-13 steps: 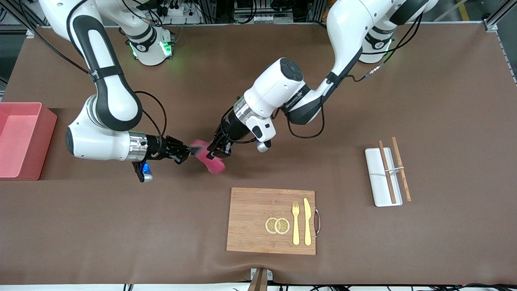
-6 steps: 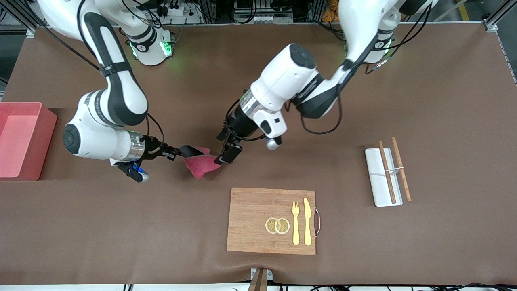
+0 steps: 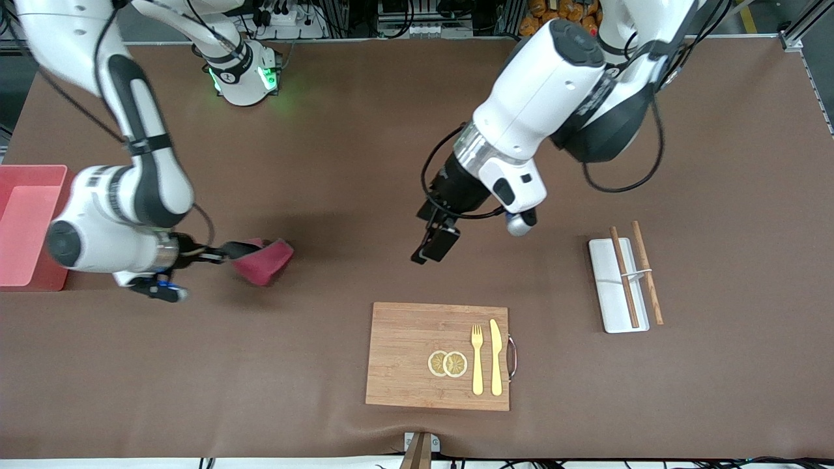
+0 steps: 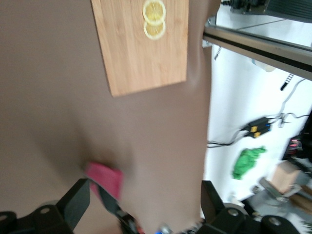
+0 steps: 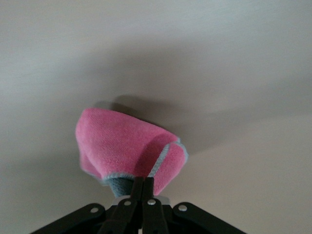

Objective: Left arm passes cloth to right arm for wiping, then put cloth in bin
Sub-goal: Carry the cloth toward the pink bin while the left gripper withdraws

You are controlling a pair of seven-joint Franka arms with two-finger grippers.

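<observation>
The crimson-pink cloth (image 3: 266,259) hangs bunched from my right gripper (image 3: 228,251), which is shut on its dark end, over the mat between the bin and the board. In the right wrist view the fingers (image 5: 144,181) pinch the cloth (image 5: 122,144) by its edge. The pink bin (image 3: 23,225) stands at the right arm's end of the table, beside the right wrist. My left gripper (image 3: 434,247) is open and empty over the middle of the table. The left wrist view shows its spread jaws (image 4: 144,185) with the cloth (image 4: 106,176) farther off.
A wooden cutting board (image 3: 417,355) with two lemon slices (image 3: 447,363), a yellow fork (image 3: 477,358) and a knife (image 3: 496,357) lies near the front camera. A white tray (image 3: 609,306) with chopsticks (image 3: 635,273) lies toward the left arm's end.
The left gripper let go of the cloth, opened and pulled back toward its own end. The right gripper took the cloth and carried it toward the bin.
</observation>
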